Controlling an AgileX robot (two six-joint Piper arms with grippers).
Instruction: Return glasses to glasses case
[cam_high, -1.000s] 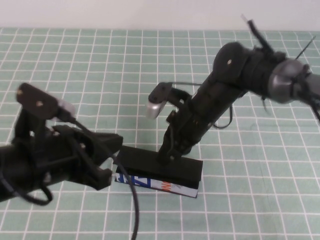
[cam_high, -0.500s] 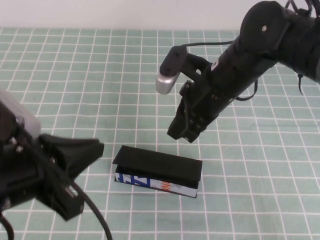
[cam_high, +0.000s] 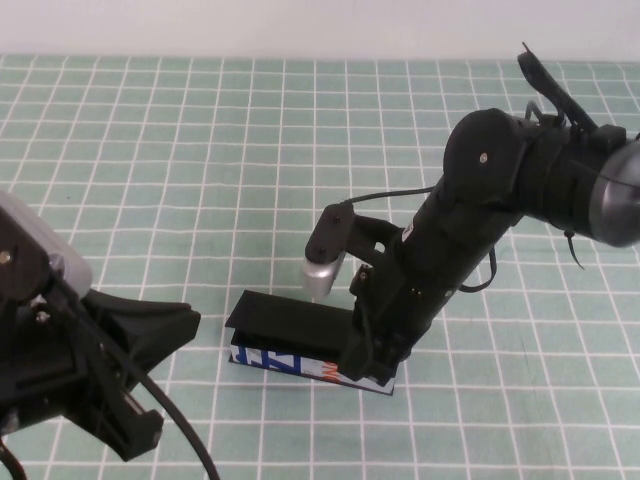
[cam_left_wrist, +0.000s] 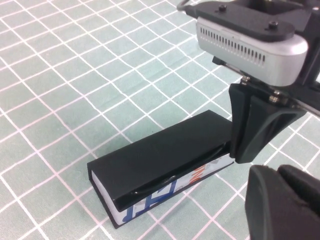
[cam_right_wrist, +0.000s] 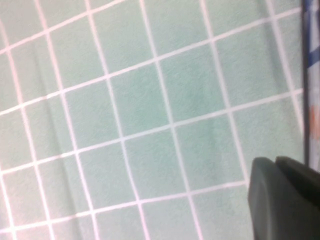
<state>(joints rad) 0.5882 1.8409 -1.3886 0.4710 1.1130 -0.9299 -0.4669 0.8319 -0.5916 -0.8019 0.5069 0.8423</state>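
The glasses case (cam_high: 290, 322) lies shut on the green checked mat, black lid up, its white printed side facing the robot. It also shows in the left wrist view (cam_left_wrist: 160, 159), and its printed edge shows in the right wrist view (cam_right_wrist: 313, 95). The glasses are not in view. My right gripper (cam_high: 366, 364) is shut and empty, tips down at the case's right end, touching or just beside it; it also shows in the left wrist view (cam_left_wrist: 251, 145) and in the right wrist view (cam_right_wrist: 286, 200). My left gripper (cam_high: 168, 326) is shut and empty, left of the case and apart from it, and shows in the left wrist view (cam_left_wrist: 280, 200).
The green mat (cam_high: 200, 150) with white grid lines covers the whole table. A pale wall edge (cam_high: 300, 25) runs along the back. The right arm's silver wrist camera (cam_high: 322, 272) hangs above the case's lid.
My right gripper lifted off the lid, then came down at the case's right end. My left gripper drew back from the case's left end. The case stays shut and unmoved.
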